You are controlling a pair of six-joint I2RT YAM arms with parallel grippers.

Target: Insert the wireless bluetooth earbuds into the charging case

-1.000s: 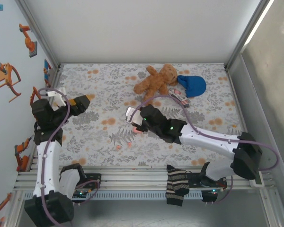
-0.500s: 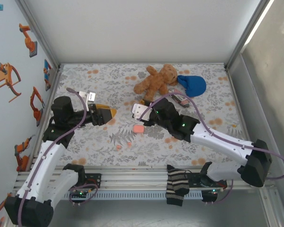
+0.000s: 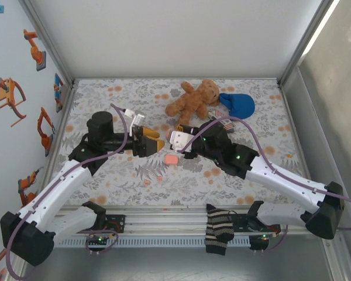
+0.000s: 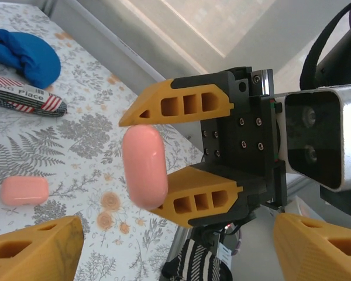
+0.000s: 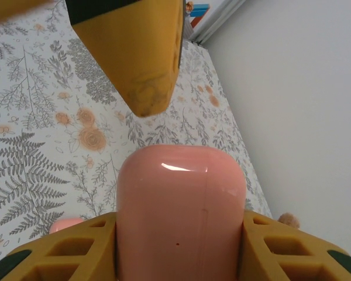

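Note:
My right gripper [image 5: 180,219] is shut on a pink charging case [image 5: 181,205], held upright above the floral cloth and closed. In the left wrist view that same case [image 4: 145,167] sits between the right gripper's yellow fingers [image 4: 181,105]. My left gripper [image 4: 176,221] is open, its fingers wide apart and facing the held case without touching it. In the top view the left gripper [image 3: 157,139] and right gripper [image 3: 174,140] meet at mid-table. A second pink case [image 3: 171,159] lies flat on the cloth below them. A tiny pink earbud [image 3: 159,177] lies nearer the front.
A brown teddy bear [image 3: 193,99], a blue cap [image 3: 237,105] and a flag-printed item [image 3: 223,123] lie at the back right. A striped sock [image 3: 218,231] hangs over the front rail. Walls enclose the table on three sides.
The left arm swung from the left edge to the table's middle, up to the right gripper, its fingers narrowing slightly. The right gripper rose and shifted right with its case, uncovering the flat one.

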